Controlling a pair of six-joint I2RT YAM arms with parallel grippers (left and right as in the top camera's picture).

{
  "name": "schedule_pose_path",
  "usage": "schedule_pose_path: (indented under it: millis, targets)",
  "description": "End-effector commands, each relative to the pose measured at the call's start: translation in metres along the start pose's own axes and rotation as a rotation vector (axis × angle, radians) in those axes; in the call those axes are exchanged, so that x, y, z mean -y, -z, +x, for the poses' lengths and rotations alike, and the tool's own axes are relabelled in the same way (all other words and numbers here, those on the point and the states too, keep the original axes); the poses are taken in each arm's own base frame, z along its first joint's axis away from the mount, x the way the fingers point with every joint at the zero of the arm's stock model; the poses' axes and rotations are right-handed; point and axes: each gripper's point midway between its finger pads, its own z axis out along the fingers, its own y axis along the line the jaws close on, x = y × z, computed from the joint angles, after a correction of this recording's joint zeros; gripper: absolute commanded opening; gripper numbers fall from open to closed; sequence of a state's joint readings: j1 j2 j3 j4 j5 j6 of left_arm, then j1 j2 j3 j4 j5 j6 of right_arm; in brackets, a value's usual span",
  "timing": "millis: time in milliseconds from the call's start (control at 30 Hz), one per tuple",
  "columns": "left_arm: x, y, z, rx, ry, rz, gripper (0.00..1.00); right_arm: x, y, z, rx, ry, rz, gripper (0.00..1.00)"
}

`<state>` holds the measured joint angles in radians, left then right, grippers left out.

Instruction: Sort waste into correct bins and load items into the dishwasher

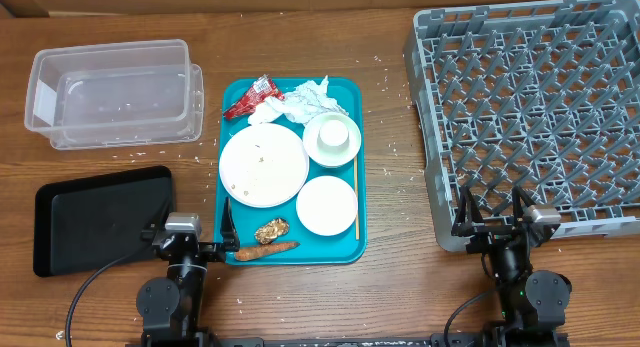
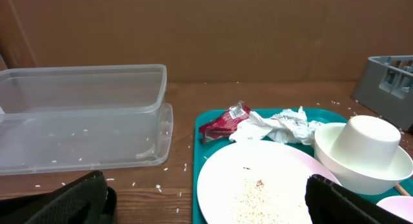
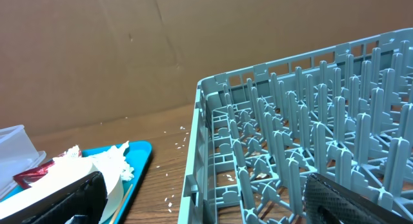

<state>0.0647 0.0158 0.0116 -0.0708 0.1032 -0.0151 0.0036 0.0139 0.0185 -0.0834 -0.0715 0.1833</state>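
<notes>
Left tool: released, jaws wide, empty, at the near-left corner of the teal tray. Right tool: released, empty, at the near edge of the grey rack.

On the teal tray:
- plate
- near bowl
- cup, inverted in the far bowl
- napkin
- red wrapper
- brown chunk
- carrot piece

Clear tub and black tray: on the desk, left of the teal tray.
</notes>
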Motion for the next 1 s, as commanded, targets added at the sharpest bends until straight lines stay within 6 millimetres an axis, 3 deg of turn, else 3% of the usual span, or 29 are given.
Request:
schedule_pose_path:
  millis: [0, 533, 600, 667, 700, 900, 967]
  targets:
    - [0.000, 0.000, 0.001, 0.005, -0.021, -0.002, 1.00, -0.001, 0.000, 0.002, 0.003, 0.006, -0.009, 1.00]
    - [0.000, 0.000, 0.001, 0.005, -0.020, -0.002, 0.99, -0.001, 0.000, 0.002, 0.003, 0.006, -0.009, 1.00]
    - [0.011, 0.001, -0.017, 0.078, 0.021, 0.058, 1.00, -0.001, 0.000, 0.002, 0.003, 0.006, -0.009, 1.00]
    - [0.041, 0.007, -0.032, 0.118, 0.148, 0.249, 1.00, -0.001, 0.000, 0.002, 0.003, 0.006, -0.009, 1.00]
    - [0.069, 0.020, -0.053, 0.171, 0.233, 0.431, 1.00, -0.001, 0.000, 0.002, 0.003, 0.006, -0.009, 1.00]
    - [0.081, 0.052, -0.116, 0.430, 0.190, 0.543, 1.00, -0.001, 0.000, 0.002, 0.003, 0.006, -0.009, 1.00]
    - [0.082, 0.056, -0.125, 0.447, 0.191, 0.549, 1.00, -0.001, 0.000, 0.002, 0.003, 0.006, -0.009, 1.00]
